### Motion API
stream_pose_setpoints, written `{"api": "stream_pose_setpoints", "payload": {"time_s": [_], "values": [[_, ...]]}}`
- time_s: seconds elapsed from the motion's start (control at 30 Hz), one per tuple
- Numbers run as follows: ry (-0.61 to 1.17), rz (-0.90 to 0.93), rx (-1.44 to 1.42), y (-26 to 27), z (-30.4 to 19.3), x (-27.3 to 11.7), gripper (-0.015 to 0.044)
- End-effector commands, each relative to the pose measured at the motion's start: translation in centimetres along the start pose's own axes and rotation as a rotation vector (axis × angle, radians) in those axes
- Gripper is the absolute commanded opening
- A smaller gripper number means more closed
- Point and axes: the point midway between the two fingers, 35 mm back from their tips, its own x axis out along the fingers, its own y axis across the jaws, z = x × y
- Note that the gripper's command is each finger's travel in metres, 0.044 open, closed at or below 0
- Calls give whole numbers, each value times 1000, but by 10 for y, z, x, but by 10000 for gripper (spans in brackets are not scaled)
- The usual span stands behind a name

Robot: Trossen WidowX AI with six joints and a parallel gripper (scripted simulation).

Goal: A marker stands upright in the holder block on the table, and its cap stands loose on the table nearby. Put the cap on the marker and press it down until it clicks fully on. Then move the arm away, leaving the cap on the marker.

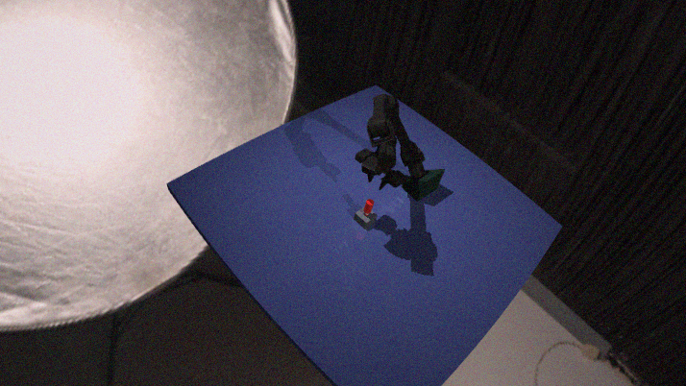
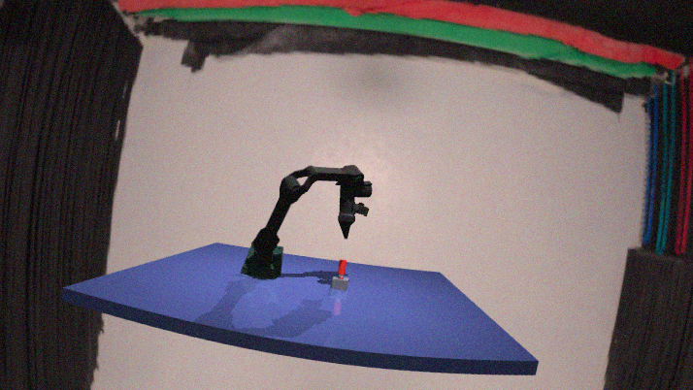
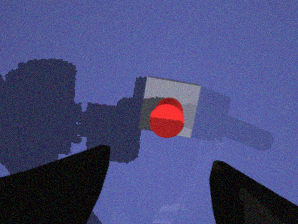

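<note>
The red cap [image 1: 369,205] [image 2: 343,267] [image 3: 166,120] stands upright on the marker, above the grey holder block [image 1: 361,221] [image 2: 340,283] [image 3: 175,89]. The marker itself is mostly hidden by the cap and block. Only a short narrow part shows below the cap in the top and exterior views, too small to tell whether the cap is fully seated. My gripper [image 1: 376,184] [image 2: 346,237] [image 3: 160,163] is open, with nothing between the fingers. It points down, well above the cap and apart from it. In the wrist view the cap lies just beyond the gap between the fingertips.
The blue table [image 1: 307,269] [image 2: 412,320] carries the block and the arm's dark green base [image 1: 430,182] [image 2: 277,264]. The arm's shadow falls across the table and beside the block. A faint reddish reflection of the cap shows on the table near the block.
</note>
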Motion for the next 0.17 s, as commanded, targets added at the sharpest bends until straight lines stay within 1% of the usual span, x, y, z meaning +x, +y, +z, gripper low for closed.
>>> {"api": "stream_pose_setpoints", "payload": {"time_s": [0.0, 0.13], "values": [[3, 5, 6, 0, -1, -1, 341], [3, 5, 6, 0, -1, -1, 440]]}}
